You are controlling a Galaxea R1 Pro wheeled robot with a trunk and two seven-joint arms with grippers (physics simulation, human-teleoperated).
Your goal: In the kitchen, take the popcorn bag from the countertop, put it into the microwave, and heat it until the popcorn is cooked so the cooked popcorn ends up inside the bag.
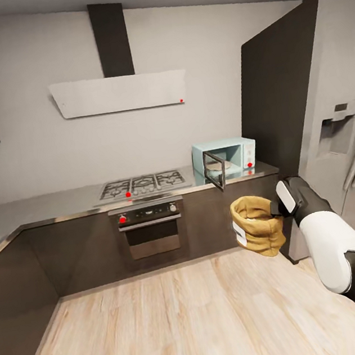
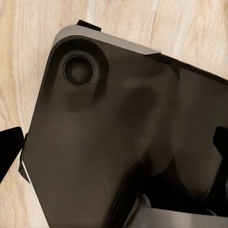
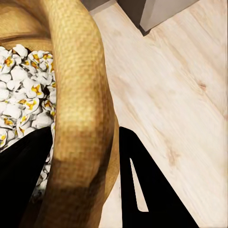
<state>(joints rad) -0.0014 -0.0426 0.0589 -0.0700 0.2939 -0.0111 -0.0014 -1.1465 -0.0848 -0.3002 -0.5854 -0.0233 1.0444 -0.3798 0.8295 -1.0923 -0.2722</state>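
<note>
The tan popcorn bag (image 1: 256, 223) hangs in the air in front of the dark lower cabinets, below and slightly right of the microwave. My right gripper (image 1: 277, 208) is shut on its rolled rim from the right side. In the right wrist view the rim (image 3: 80, 95) sits between my two dark fingers (image 3: 147, 190), and white-yellow popcorn (image 3: 21, 99) fills the bag. The mint-blue microwave (image 1: 228, 157) stands on the grey countertop (image 1: 45, 208) with its dark glass door (image 1: 214, 170) swung open. My left gripper (image 2: 114, 147) is open, hanging over the robot's dark base.
A steel gas hob (image 1: 142, 184) with an oven (image 1: 151, 227) under it sits left of the microwave, below a white hood (image 1: 119, 93). A tall dark cabinet (image 1: 279, 99) and a grey fridge (image 1: 347, 135) stand on the right. Light wood floor (image 1: 181, 319) spreads in front.
</note>
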